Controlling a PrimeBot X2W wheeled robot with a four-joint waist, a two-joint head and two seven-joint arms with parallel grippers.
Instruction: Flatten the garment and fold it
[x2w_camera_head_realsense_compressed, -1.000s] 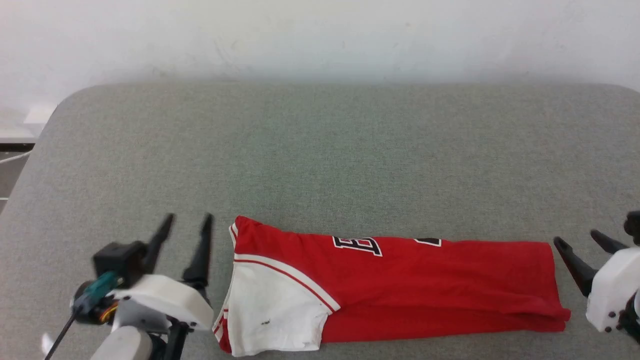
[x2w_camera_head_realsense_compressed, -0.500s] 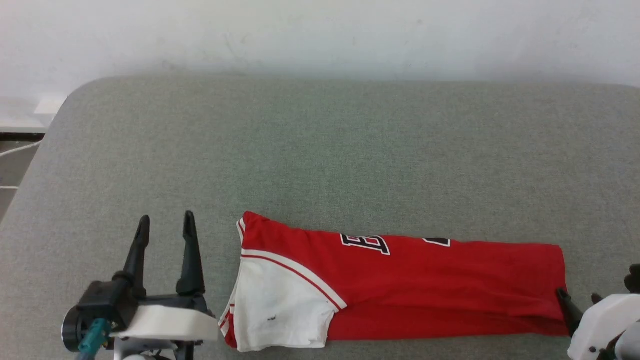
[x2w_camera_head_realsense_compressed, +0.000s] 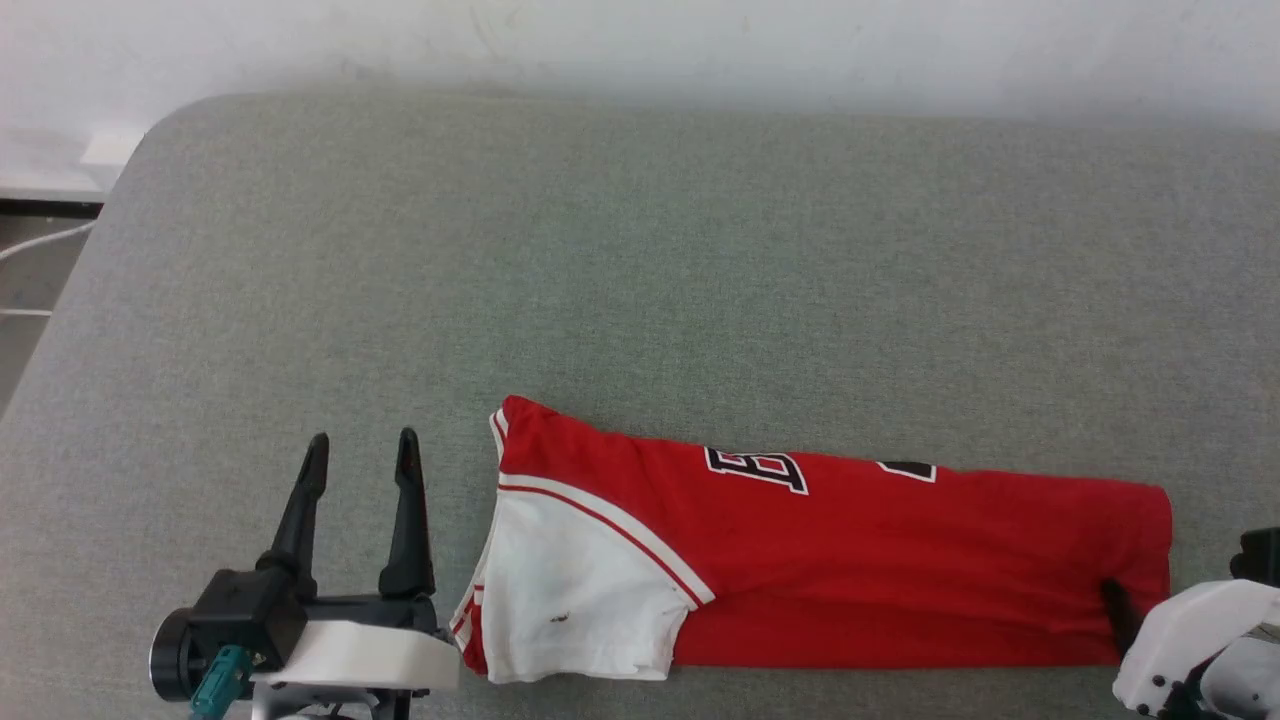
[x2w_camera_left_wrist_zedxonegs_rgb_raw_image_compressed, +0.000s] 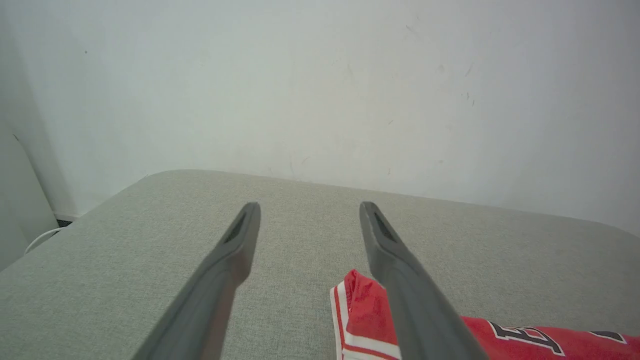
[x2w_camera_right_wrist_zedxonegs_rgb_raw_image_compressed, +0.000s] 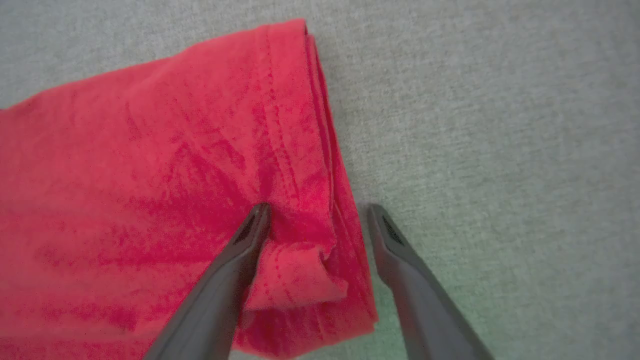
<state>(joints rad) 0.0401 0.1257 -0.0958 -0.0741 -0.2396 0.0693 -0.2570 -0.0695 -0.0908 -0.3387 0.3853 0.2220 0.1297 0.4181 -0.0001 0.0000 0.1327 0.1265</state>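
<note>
The garment (x2w_camera_head_realsense_compressed: 850, 560), soft red knit with a white sleeve, lies doubled into a long flat strip along the near edge of the table (x2w_camera_head_realsense_compressed: 640, 250), a grey felt-like top with rounded corners. The left gripper (x2w_camera_head_realsense_compressed: 362, 450) stands spread just beside the sleeve end. The right gripper (x2w_camera_right_wrist_zedxonegs_rgb_raw_image_compressed: 317, 210) is spread astride the stitched hem corner, gripping nothing.

Garment (x2w_camera_head_realsense_compressed: 850, 570) print (x2w_camera_head_realsense_compressed: 757, 470) mostly out of sight past the far fold

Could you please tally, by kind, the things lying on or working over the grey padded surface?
garment: 1
grippers: 2 (left gripper, right gripper)
Total: 3
</note>
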